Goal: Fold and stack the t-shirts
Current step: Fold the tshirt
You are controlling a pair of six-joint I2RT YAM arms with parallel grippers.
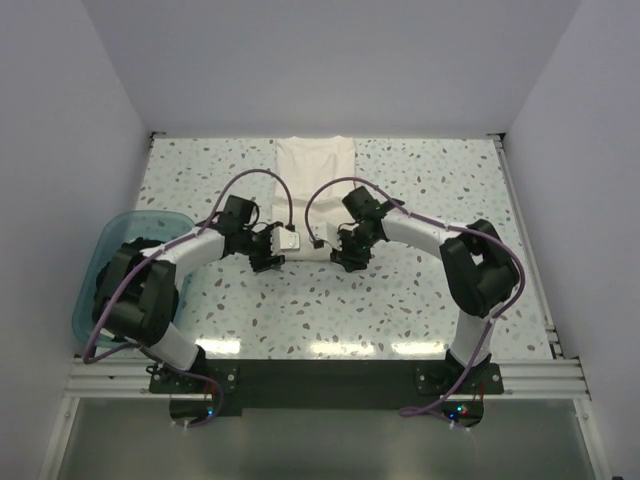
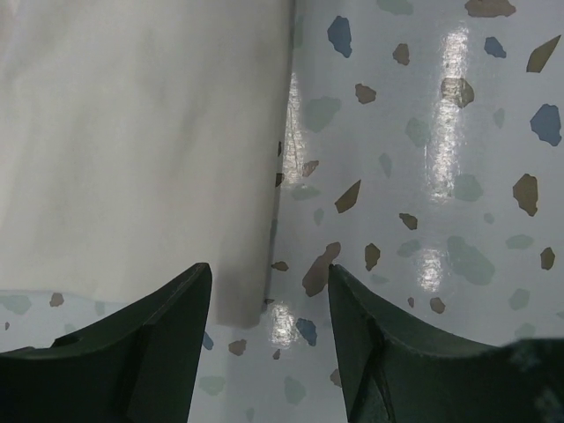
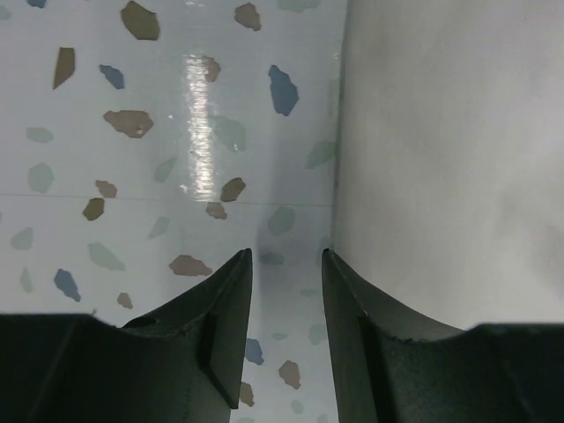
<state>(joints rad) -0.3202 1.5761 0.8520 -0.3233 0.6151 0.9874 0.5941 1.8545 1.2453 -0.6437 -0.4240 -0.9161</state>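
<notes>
A white t-shirt lies folded into a long narrow strip down the middle of the speckled table, and no print shows on it. My left gripper hangs low at the strip's near left corner. In the left wrist view its jaws are open over bare table, with the cloth just ahead and to the left. My right gripper sits at the near right corner. In the right wrist view it is open and holds nothing, the cloth's edge beside its right finger. Black cloth is in view in the teal tub, partly hidden by the left arm.
A translucent teal tub stands at the table's left edge beside the left arm. The speckled table is bounded by white walls at the back and sides. Both arm bases are bolted to the near rail.
</notes>
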